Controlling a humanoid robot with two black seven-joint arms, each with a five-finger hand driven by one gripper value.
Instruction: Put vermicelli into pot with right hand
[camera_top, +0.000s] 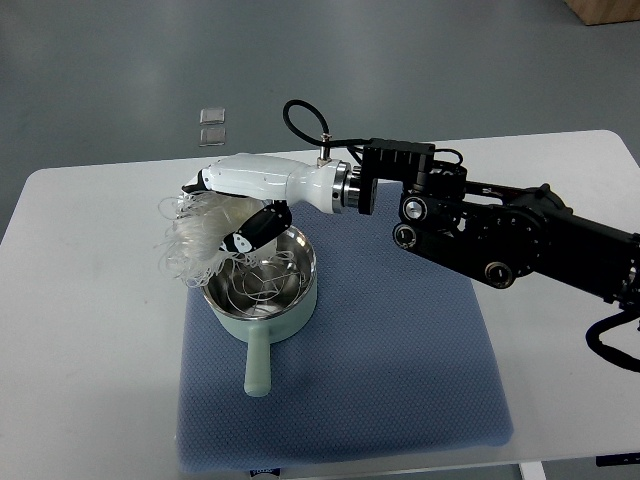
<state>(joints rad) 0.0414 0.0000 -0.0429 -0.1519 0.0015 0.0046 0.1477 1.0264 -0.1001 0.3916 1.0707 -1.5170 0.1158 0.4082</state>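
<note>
A pale green pot (262, 300) with a shiny steel inside stands on the blue mat, its handle (258, 366) pointing toward me. A few loose strands lie inside it. My right hand (228, 212) reaches in from the right and is shut on a bundle of white vermicelli (195, 238). It holds the bundle just above the pot's far left rim. Strands hang down over the rim and spill to the left of the pot. The left hand is not in view.
The pot stands on a blue mat (400, 360) on a white table (90, 330). The black right arm (500, 235) crosses the table's right side. Two small clear squares (212, 125) lie on the grey floor beyond the table.
</note>
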